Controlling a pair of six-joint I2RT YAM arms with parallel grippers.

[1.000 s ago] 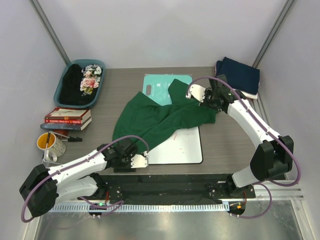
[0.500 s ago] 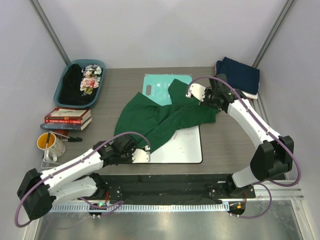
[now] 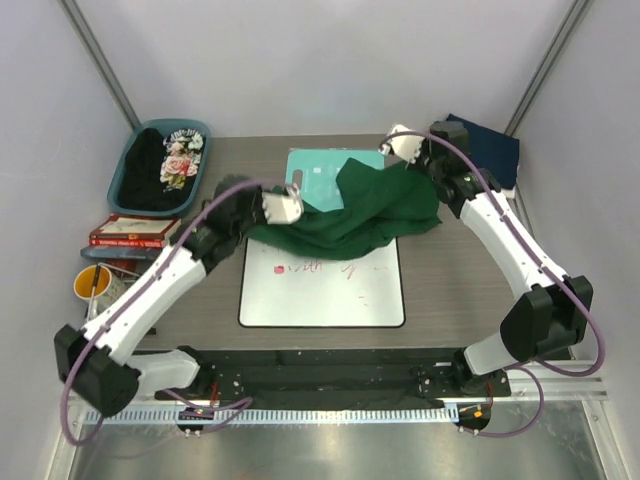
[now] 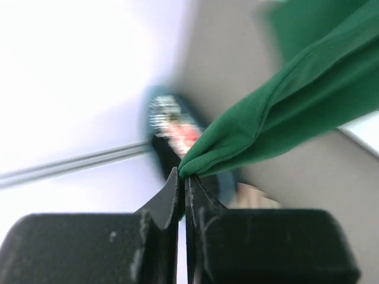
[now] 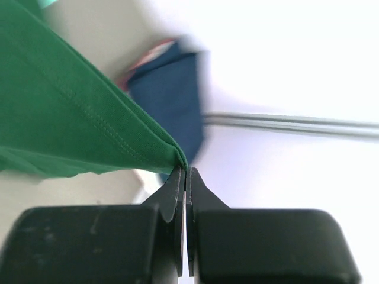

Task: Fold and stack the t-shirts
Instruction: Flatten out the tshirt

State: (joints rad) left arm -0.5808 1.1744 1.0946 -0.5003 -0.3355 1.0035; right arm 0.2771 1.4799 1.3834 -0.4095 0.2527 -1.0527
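Observation:
A dark green t-shirt [image 3: 355,212] hangs bunched between my two grippers over the back of the table, draped across the teal board [image 3: 312,172]. My left gripper [image 3: 292,210] is shut on the shirt's left edge; in the left wrist view the jaws [image 4: 185,176] pinch a fold of green cloth [image 4: 284,106]. My right gripper [image 3: 402,150] is shut on the shirt's right edge, its tips [image 5: 185,171] clamping a stitched hem [image 5: 65,118]. A folded navy t-shirt [image 3: 488,150] tops a stack at the back right. A black floral-print t-shirt [image 3: 178,160] lies in the blue basket [image 3: 128,160].
A whiteboard [image 3: 320,295] with red marks lies in the middle of the table, near its front edge. Books [image 3: 135,232], a yellow mug [image 3: 98,288] and a pen sit along the left side. Slanted frame posts rise at both back corners.
My left gripper shut on the shirt's near corner and carried it up and back. The right gripper lifted its edge backward. The shirt has come off most of the whiteboard.

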